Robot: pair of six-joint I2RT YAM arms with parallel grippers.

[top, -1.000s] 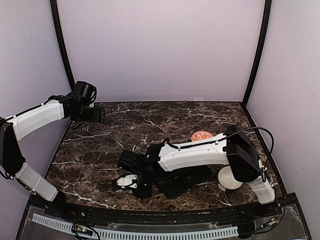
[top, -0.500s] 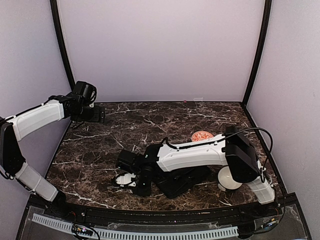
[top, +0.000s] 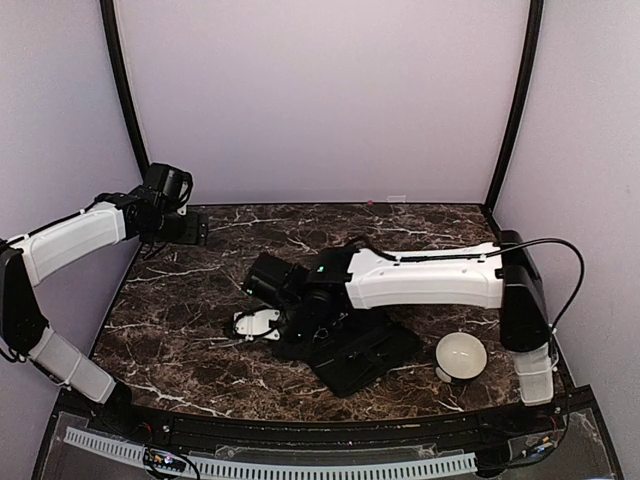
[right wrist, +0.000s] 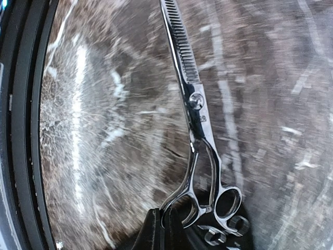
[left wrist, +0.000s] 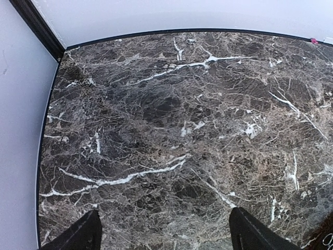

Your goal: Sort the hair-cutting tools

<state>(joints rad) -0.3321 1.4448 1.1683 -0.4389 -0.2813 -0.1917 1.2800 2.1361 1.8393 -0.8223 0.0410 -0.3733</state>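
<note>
Over the bench from the top camera: my right arm reaches across from the near right corner, and its wrist sits over the left-middle of the marble bench. I can't pick out any tool under it. A black case lies toward the near edge and a white bowl sits by the near right corner. A small flat white piece just near-side of the wrist is part of the right gripper itself. The left gripper is parked at the far left corner, well apart from all this.

Left wrist: the left gripper has its fingers spread wide over bare marble, with nothing between them.

Right wrist: the right gripper is pinched closed on the looped handles of the thinning scissors. The blades are together. The long axis runs straight out from the fingers, toothed tip farthest away, and the pair looks lifted off the marble. The background is smeared, so height is unclear.

My call: the right arm owns this move. The tip leads, so I set the scissors down along that axis and watch the tip.
</note>
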